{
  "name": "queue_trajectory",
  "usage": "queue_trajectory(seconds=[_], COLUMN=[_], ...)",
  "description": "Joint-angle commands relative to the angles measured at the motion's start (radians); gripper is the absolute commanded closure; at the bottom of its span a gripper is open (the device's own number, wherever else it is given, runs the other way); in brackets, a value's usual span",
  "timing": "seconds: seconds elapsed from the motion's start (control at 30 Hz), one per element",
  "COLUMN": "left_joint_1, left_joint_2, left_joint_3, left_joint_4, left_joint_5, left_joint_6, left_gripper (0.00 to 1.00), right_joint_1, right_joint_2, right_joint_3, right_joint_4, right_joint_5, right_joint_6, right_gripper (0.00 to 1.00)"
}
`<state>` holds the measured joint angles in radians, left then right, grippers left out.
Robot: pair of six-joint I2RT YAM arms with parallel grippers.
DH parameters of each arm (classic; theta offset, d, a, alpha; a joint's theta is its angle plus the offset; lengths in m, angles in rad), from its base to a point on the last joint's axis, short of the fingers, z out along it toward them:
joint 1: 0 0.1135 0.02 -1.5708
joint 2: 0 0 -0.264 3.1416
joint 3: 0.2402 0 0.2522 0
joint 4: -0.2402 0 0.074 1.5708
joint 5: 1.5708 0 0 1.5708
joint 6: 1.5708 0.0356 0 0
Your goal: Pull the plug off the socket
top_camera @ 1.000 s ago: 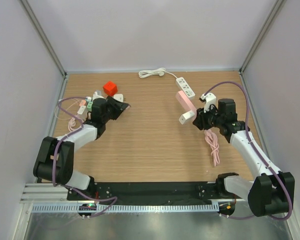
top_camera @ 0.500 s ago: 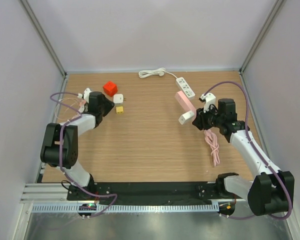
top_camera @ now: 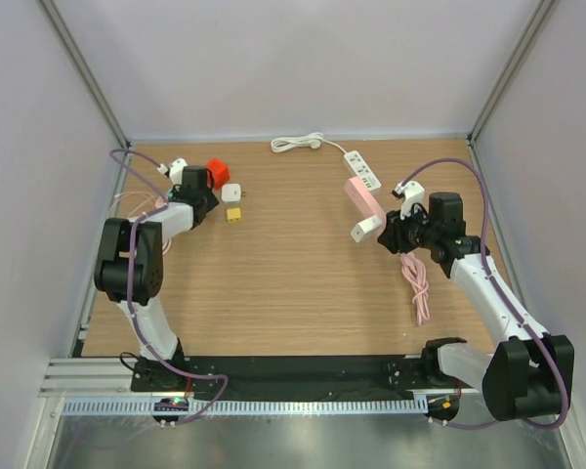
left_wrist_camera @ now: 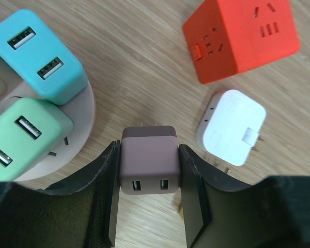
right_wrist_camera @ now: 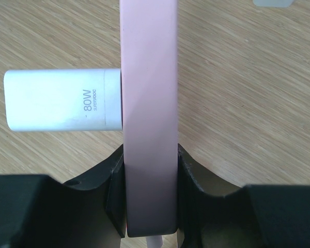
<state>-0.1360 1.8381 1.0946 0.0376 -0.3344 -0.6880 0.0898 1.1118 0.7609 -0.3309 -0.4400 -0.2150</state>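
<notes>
My right gripper (right_wrist_camera: 149, 191) is shut on a pink power strip (right_wrist_camera: 148, 103), held on edge above the table. A white 80W plug (right_wrist_camera: 62, 100) sticks out of the strip's left face. In the top view the strip (top_camera: 359, 198) and plug (top_camera: 364, 230) hang left of my right gripper (top_camera: 391, 231). My left gripper (left_wrist_camera: 148, 170) is shut on a mauve two-port USB charger (left_wrist_camera: 148, 160) just over the wood. In the top view it (top_camera: 196, 188) is at the far left of the table.
A red cube socket (left_wrist_camera: 241, 36), a white charger (left_wrist_camera: 231, 126), and teal (left_wrist_camera: 39, 54) and green (left_wrist_camera: 20, 137) chargers on a round white base (left_wrist_camera: 85, 106) surround my left gripper. A yellow piece (top_camera: 233, 214), a white power strip (top_camera: 362, 169) and a pink cable (top_camera: 416, 283) lie on the table.
My left arm has swung down and to the left, away from the table's middle, uncovering the white charger and the yellow piece. The right arm and the pink strip have not moved.
</notes>
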Motion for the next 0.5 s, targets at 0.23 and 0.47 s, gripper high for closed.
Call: queue_trajectory(seconds=[0.23, 0.47], left_joint_1=[-0.022, -0.040], left_joint_2=[0.073, 0.092], left_joint_3=[0.067, 0.070], left_joint_4=[-0.024, -0.030], left_joint_5=[-0.031, 0.014], left_joint_6=[0.091, 0.073], left_gripper=[0.76, 0.52], right_joint_1=[-0.012, -0.021], right_joint_2=[-0.013, -0.015], right_joint_3=[0.064, 0.064], right_joint_4=[0.059, 0.059], right_joint_5=[-0.040, -0.045], right_joint_6=[-0.011, -0.009], right_gripper=[0.99, 0.99])
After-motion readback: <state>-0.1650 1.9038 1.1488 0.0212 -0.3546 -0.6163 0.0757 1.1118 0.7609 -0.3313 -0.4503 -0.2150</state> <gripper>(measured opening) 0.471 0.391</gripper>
